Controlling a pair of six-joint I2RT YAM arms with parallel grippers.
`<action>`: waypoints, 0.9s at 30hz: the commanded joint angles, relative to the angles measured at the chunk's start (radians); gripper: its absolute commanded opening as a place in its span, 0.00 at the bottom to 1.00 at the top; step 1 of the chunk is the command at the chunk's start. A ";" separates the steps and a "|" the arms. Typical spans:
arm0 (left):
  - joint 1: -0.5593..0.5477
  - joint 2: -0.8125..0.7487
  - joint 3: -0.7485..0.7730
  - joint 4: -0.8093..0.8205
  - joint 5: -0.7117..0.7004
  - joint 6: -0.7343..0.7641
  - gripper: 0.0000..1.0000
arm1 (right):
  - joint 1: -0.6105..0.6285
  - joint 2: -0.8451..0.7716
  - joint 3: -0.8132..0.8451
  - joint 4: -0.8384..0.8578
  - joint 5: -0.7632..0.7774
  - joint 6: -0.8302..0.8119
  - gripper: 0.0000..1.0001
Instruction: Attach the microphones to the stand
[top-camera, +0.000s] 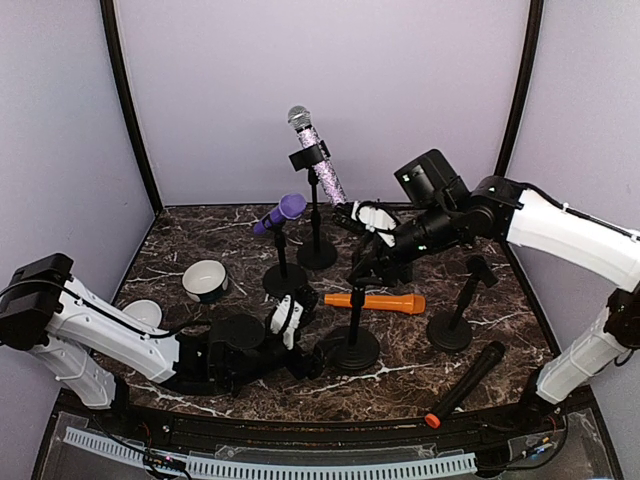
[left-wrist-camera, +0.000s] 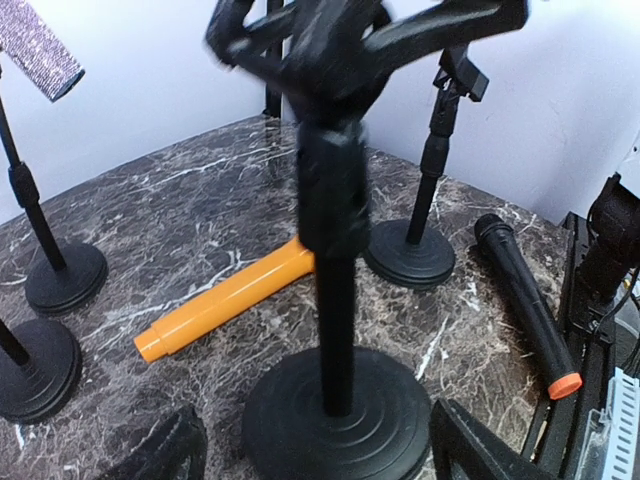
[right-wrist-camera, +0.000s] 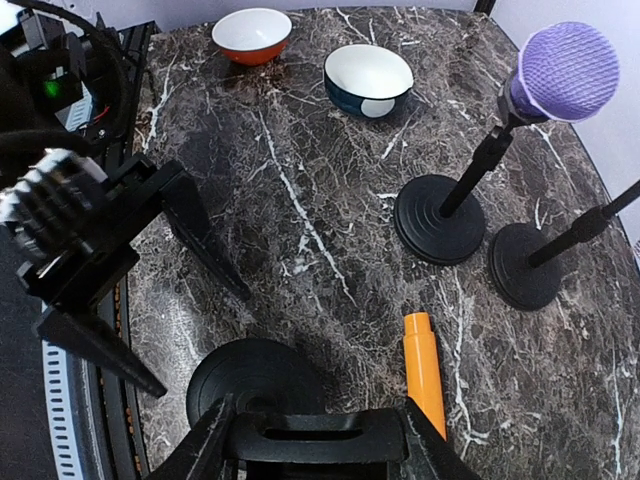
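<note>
clamping the black clip (right-wrist-camera: 330, 425) at the top of the front stand (left-wrist-camera: 335, 300), the right gripper (right-wrist-camera: 316, 452) reaches in from about 2 o'clock, its jaws drawn narrow against the clip's two sides. the left gripper (left-wrist-camera: 315, 445) lies low over the table (top-camera: 200, 235), coming in from 8 o'clock. its jaws are spread wide toward that stand's pole, well higher than its round base (left-wrist-camera: 335, 420).

the orange microphone (top-camera: 375, 301) lies flat on the table near its middle, just behind the front stand's pole, its length running from 9 to 3 o'clock. the black microphone (top-camera: 465, 383) lies flat near the table's edge at 5 o'clock, its orange end toward the arms. the purple microphone (top-camera: 280, 213) sits in the clip of a stand at about 11 o'clock. the glittery lilac microphone (top-camera: 318, 160) is held tilted in the clip of the rear stand at 12 o'clock, silver mesh head uppermost.

a fourth stand (top-camera: 455, 320) is at 3 o'clock, apart from both grippers. two bowls sit at 9 o'clock: a dark-sided bowl (top-camera: 205, 281) and, nearer the left arm, an orange-sided bowl (top-camera: 145, 312).
</note>
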 joint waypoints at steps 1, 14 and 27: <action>-0.011 0.000 0.002 0.119 0.025 0.081 0.79 | 0.043 0.042 0.023 0.159 0.047 0.051 0.33; -0.011 0.143 0.010 0.350 -0.108 0.168 0.74 | 0.066 0.095 -0.027 0.237 0.054 0.140 0.51; -0.005 0.233 0.078 0.382 -0.162 0.111 0.57 | 0.019 -0.009 0.000 0.052 -0.115 0.009 0.77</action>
